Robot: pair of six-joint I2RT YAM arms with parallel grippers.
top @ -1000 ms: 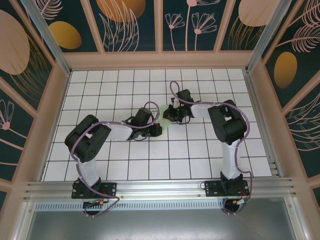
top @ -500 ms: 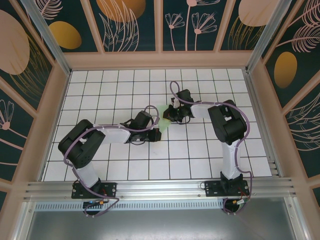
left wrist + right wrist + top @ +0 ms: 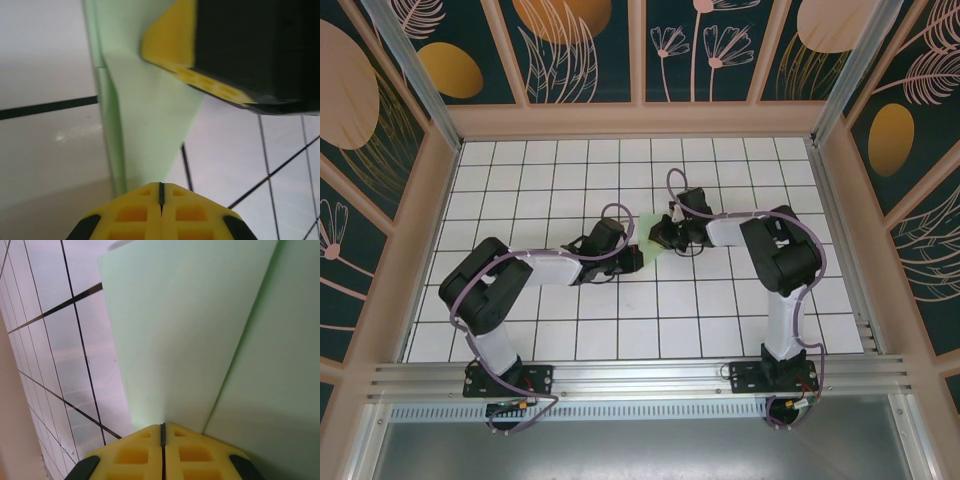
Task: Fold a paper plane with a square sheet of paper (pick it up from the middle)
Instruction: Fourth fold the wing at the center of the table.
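Observation:
The square sheet of paper (image 3: 649,229), pale mint green and partly folded, is held just above the white gridded floor at mid-table between the two grippers. In the left wrist view the paper (image 3: 150,115) shows a folded strip along its left side. My left gripper (image 3: 634,258) is shut, its yellow tips (image 3: 161,187) at the paper's near edge. My right gripper (image 3: 661,236) is shut too, its tips (image 3: 162,427) against the paper (image 3: 185,335) beside a crease. The right gripper's fingers (image 3: 172,42) pinch the sheet's right edge. The paper is held between each pair of jaws.
Black grid lines cross the white floor (image 3: 700,300). Wooden-framed walls (image 3: 640,120) with leaf patterns close in the back and both sides. Both arm bases stand on the metal rail (image 3: 640,378) at the near edge.
The left arm's elbow swung out to the left, then the left gripper rose a little. The right gripper slid slightly nearer. More green paper shows between them.

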